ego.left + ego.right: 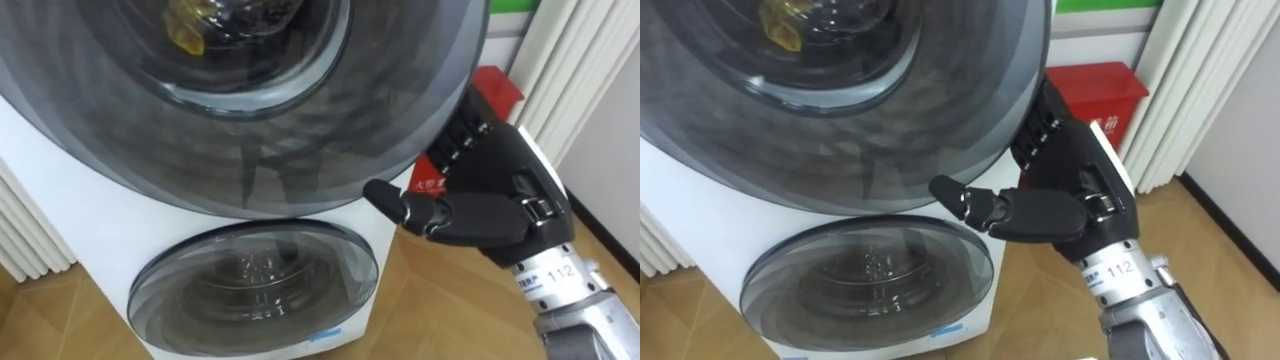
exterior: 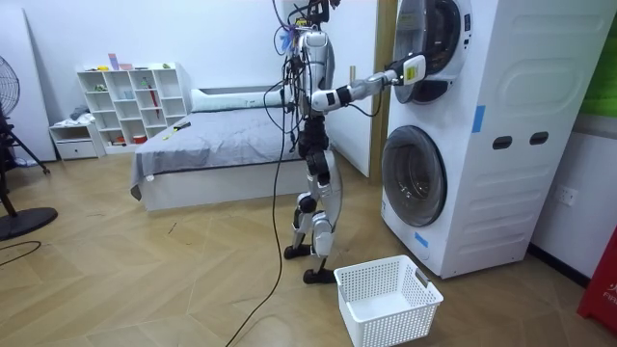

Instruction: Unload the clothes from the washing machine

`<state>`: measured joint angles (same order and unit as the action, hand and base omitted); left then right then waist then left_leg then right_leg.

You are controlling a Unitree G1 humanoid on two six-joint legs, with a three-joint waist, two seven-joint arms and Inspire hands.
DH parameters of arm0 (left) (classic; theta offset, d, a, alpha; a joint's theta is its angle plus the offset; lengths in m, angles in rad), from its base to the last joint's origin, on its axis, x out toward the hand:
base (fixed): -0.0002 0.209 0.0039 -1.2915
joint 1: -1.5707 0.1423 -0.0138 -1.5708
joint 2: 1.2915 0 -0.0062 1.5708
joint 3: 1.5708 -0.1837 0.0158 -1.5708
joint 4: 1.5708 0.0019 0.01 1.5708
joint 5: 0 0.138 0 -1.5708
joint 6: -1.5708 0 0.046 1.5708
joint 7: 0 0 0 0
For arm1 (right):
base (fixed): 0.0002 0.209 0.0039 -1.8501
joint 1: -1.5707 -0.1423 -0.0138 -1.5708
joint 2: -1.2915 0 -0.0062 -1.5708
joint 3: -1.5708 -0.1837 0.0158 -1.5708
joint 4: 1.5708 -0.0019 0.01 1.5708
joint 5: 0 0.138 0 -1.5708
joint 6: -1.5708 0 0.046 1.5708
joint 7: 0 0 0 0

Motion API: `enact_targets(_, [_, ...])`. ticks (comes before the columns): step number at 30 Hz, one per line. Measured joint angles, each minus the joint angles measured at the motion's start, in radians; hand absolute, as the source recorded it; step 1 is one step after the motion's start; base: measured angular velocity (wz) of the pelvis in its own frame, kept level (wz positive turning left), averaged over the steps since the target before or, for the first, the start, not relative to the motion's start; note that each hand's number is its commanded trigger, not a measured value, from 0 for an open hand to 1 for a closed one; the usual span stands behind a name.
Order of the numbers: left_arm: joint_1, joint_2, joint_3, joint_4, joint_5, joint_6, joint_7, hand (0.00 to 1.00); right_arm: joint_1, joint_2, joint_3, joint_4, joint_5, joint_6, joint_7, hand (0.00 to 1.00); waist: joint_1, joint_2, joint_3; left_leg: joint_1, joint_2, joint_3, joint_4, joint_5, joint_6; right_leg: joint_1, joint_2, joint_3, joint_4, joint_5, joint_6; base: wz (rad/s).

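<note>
**A:** Where is your right hand (image 1: pixel 500 190) now?

**B:** You have it at the right edge of the upper door (image 1: pixel 300 140), and its front part is hidden behind the rim. I cannot tell if it is closed on the rim or only lies against it.

**A:** So which step is this?

**B:** I judge you are at opening the door, which looks partly swung out. The clothes are inside the drum: a yellow piece (image 1: pixel 185 28) shows through the glass, with something dark beside it.

**A:** What does the next move ask of you?

**B:** A sure hold on the rim, then a pull toward you along the door's arc, until the hand can reach inside.

**A:** And the count?

**B:** One washing machine (image 2: pixel 511 116) with two round doors, the upper one and the lower door (image 1: pixel 255 285). One white basket (image 2: pixel 386 299) stands on the floor before it, and one red box (image 1: pixel 1095 85) is behind.
</note>
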<state>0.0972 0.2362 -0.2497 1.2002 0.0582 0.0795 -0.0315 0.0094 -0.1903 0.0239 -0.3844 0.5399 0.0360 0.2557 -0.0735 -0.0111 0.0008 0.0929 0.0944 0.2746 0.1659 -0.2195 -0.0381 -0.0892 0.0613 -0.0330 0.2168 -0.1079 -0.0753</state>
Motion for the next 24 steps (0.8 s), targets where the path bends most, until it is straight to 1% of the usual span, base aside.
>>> enact_targets(5, [-0.016, 0.007, -0.04, 0.0, 0.0, 0.0, -0.001, 0.0, 0.002, -0.001, 0.02, 0.0, 0.001, -0.001, 0.002, 0.0, -0.008, 0.004, 0.0004, 0.004, 0.0, 0.012, 0.0, 0.0, 0.0, 0.001, 0.0, 0.002, 0.004, 0.0, 0.0, -0.02])
enact_targets(13, [-0.018, 0.008, -0.046, -0.003, -0.005, -0.001, 0.0, 0.0, 0.012, -0.002, 0.037, 0.0, 0.001, -0.001, 0.01, 0.0, -0.006, 0.007, -0.0009, 0.006, 0.002, 0.012, 0.0, 0.0, 0.0, 0.001, 0.003, 0.003, 0.007, 0.004, -0.003, -0.01])
enact_targets(16, [-0.015, 0.01, -0.047, -0.003, -0.005, -0.009, 0.001, 0.0, 0.015, -0.002, 0.04, 0.0, 0.003, -0.001, 0.009, 0.0, 0.0, 0.007, -0.001, 0.006, 0.004, 0.012, 0.001, 0.0, 0.0, 0.001, 0.004, 0.001, 0.007, 0.005, -0.005, 0.0])
enact_targets(19, [-0.013, 0.012, -0.047, -0.003, -0.005, -0.016, 0.003, 0.0, 0.014, -0.002, 0.042, 0.0, 0.003, -0.001, 0.008, 0.0, 0.005, 0.005, -0.0009, 0.005, 0.006, 0.005, 0.001, 0.001, -0.002, 0.001, 0.005, -0.004, 0.006, 0.006, -0.007, 0.01])
enact_targets(20, [-0.007, 0.015, -0.045, -0.002, -0.003, -0.018, 0.003, 0.0, 0.015, -0.001, 0.042, 0.0, 0.002, -0.002, 0.005, 0.0, 0.01, 0.001, -0.0003, 0.003, 0.007, -0.005, 0.002, 0.002, -0.003, 0.001, 0.006, -0.008, 0.007, 0.006, -0.007, 0.05])
enact_targets(23, [-0.006, 0.022, -0.033, -0.003, 0.001, -0.019, 0.0, 0.0, 0.016, -0.002, 0.042, 0.0, 0.001, -0.002, -0.006, 0.0, 0.017, -0.009, -0.001, -0.001, 0.012, -0.01, 0.005, 0.004, -0.007, 0.001, 0.008, -0.016, 0.006, 0.006, -0.012, 0.07])
enact_targets(24, [-0.004, 0.022, -0.027, -0.002, 0.002, -0.019, -0.001, 0.0, 0.017, -0.002, 0.042, 0.0, 0.001, -0.002, -0.006, 0.0, 0.02, -0.012, -0.0026, -0.001, 0.014, -0.012, 0.004, 0.006, -0.011, 0.001, 0.009, -0.019, 0.006, 0.005, -0.015, 0.07])
